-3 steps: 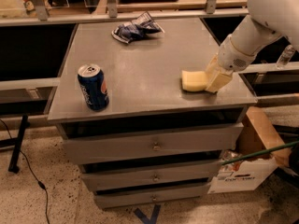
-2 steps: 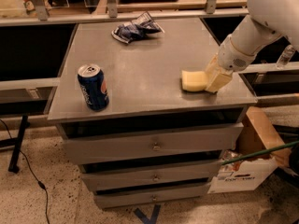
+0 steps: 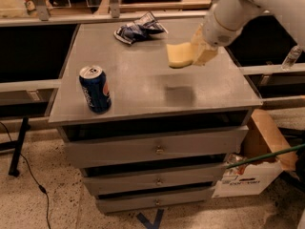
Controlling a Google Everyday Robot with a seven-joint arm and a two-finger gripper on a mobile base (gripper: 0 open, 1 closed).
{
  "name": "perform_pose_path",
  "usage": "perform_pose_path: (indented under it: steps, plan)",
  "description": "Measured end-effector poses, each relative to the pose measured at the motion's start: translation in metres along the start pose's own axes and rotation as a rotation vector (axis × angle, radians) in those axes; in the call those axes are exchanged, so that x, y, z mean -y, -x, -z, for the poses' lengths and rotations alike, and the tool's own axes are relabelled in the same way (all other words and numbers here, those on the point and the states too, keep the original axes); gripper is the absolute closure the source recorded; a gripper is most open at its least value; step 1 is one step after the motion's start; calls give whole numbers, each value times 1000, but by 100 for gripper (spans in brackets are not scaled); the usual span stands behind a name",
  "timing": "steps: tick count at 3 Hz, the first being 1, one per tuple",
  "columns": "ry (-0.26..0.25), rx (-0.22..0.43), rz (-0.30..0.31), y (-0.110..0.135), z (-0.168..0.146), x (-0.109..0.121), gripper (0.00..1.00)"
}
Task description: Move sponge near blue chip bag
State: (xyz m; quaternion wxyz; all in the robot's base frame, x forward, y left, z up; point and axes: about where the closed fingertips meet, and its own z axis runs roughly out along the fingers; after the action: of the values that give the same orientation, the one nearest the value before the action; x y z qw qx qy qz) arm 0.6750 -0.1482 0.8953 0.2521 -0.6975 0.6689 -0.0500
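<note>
Right of centre, the gripper (image 3: 204, 51) clenches the sponge (image 3: 178, 55) above the tabletop (image 3: 143, 82), with the blue chip bag (image 3: 138, 30) lying near, toward the upper left.

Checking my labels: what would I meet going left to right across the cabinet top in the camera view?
From the left: can → chip bag → sponge, held above the top → gripper, clamped on the sponge's right end.
</note>
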Motion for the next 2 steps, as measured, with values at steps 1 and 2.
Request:
perform_pose_path:
  steps: [1,2]
  plan:
    - [-105,-19,74,19,-3,37,100]
    - [-176,-57,95,19,-23,80,100]
